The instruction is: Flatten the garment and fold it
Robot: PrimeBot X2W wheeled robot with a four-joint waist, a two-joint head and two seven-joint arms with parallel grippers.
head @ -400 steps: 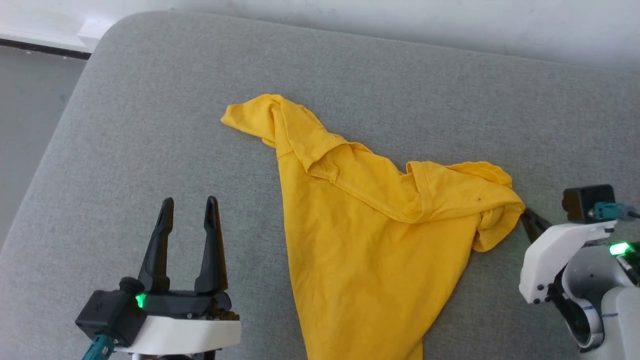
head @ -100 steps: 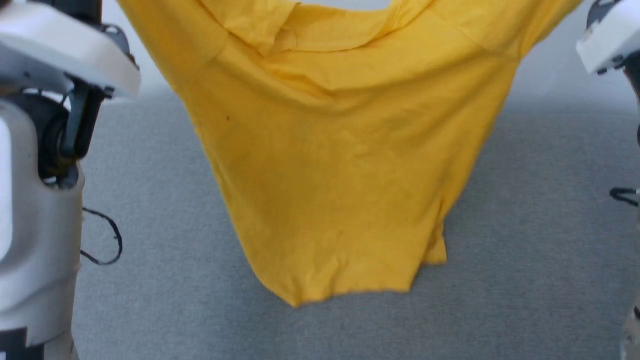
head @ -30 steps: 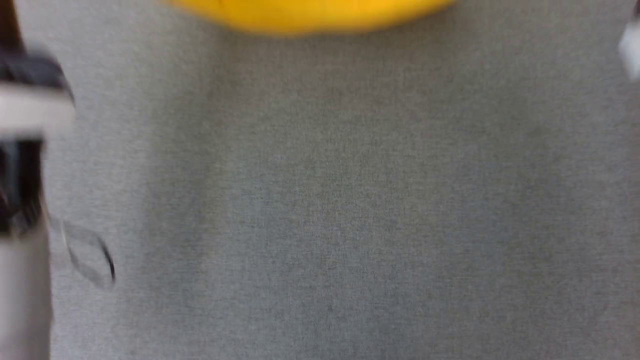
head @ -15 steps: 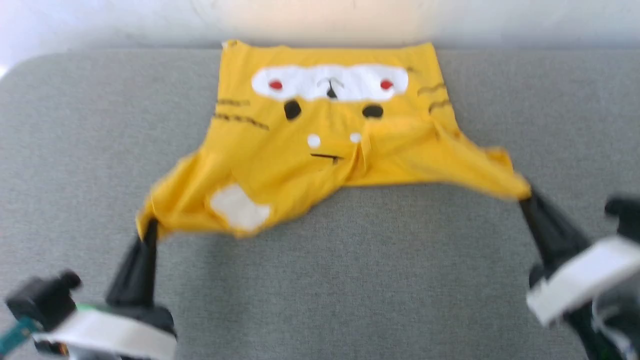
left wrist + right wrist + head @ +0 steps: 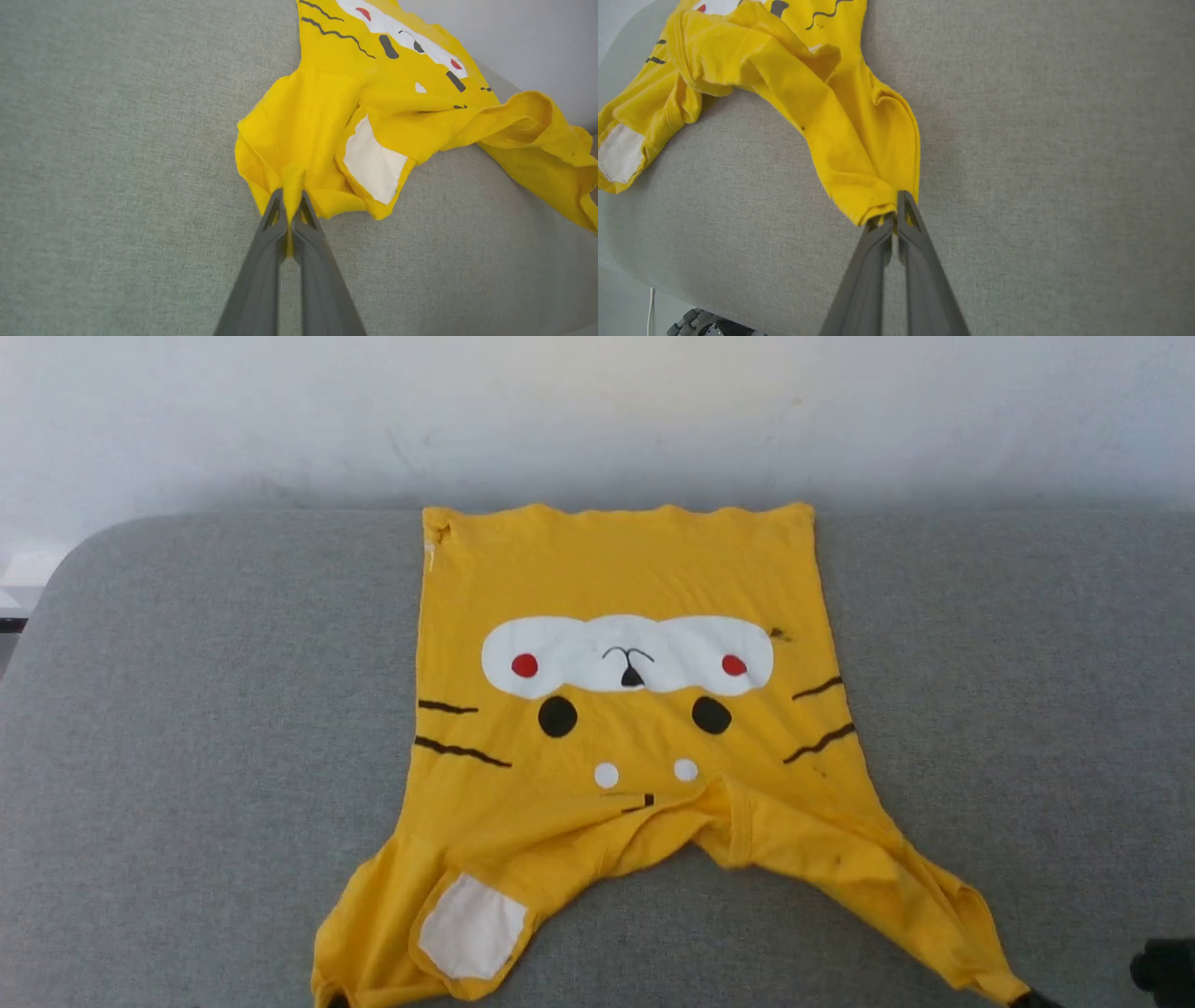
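The garment (image 5: 616, 737), a mustard-yellow T-shirt with a white oval, red dots, black stripes and a white patch, lies print side up on the grey cushion, hem toward the far wall. Its body is spread flat; the near part, with collar and sleeves, is bunched. My left gripper (image 5: 290, 210) is shut on the near left sleeve tip of the garment (image 5: 327, 116). My right gripper (image 5: 894, 212) is shut on the near right sleeve tip of the garment (image 5: 840, 121). In the head view the right gripper (image 5: 1027, 1001) shows just at the bottom edge.
The grey cushion (image 5: 187, 709) runs wide on both sides of the shirt and rounds off at its far left corner. A pale wall (image 5: 597, 411) stands right behind its far edge. The cushion's near edge (image 5: 654, 280) drops off toward the floor in the right wrist view.
Both grippers have drawn the sleeves further toward me, and the shirt's body now lies longer and flatter. The head camera has also shifted, so the right gripper sits at the bottom edge.
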